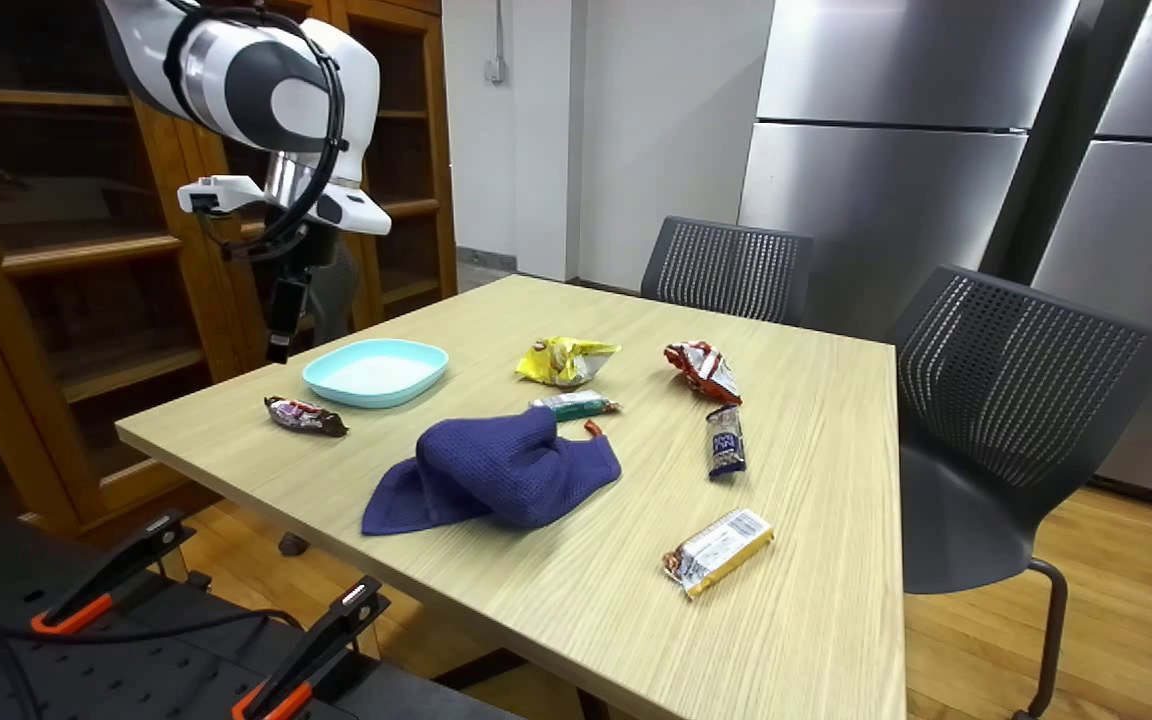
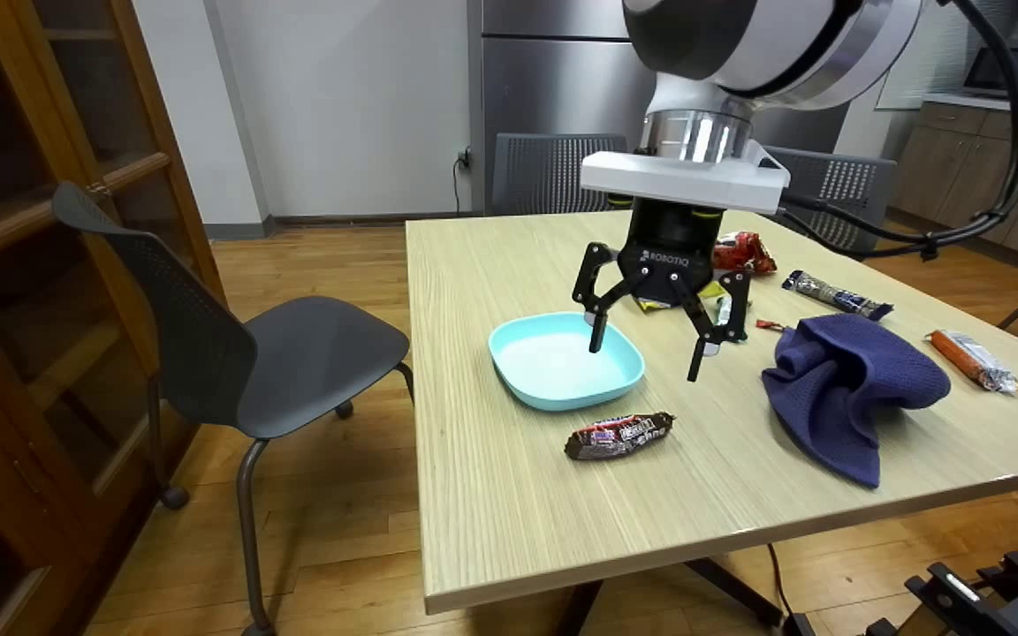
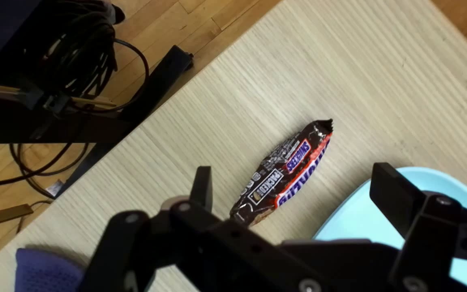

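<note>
Your gripper [image 2: 647, 353] hangs above the table [image 2: 491, 512] with its two fingers spread wide, and it holds nothing. The brown candy bar [image 2: 619, 435] lies on the table; in an exterior view it sits just on the near side of the light blue dish [image 2: 566, 358], and the bunched dark blue cloth [image 2: 871, 362] is off to the right. In the wrist view the bar shows between your fingers, but the right finger shows over the dish's edge. If you go straight down from here, that finger could bump the rim and tip or push the dish. The left finger could poke the bar, because it shows near the bar's left end. If you pinch only one end, the shiny wrapper could twist and slip out. Swinging low toward the cloth could drag it.
</note>
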`<state>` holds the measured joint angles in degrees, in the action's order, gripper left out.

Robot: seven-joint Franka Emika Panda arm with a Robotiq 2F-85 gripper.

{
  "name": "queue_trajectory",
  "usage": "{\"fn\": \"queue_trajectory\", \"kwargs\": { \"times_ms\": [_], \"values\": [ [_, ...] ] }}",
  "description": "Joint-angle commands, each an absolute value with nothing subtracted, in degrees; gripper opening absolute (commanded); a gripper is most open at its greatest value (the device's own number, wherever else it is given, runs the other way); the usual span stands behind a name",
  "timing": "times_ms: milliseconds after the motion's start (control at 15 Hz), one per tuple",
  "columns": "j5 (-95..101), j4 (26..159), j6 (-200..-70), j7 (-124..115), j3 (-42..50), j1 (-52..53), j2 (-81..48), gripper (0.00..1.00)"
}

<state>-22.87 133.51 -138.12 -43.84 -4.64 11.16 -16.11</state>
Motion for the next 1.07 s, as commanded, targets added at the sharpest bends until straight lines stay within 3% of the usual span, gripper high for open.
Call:
{"fn": "queue_trajectory", "kwargs": {
  "times_ms": [0,1000],
  "values": [
    [-19.75,133.51,-139.86,-54.07,-3.29,12.32,-18.24,1.0],
    [-19.47,133.14,-140.22,-58.55,-4.16,11.46,-22.35,1.0]
  ]
}}
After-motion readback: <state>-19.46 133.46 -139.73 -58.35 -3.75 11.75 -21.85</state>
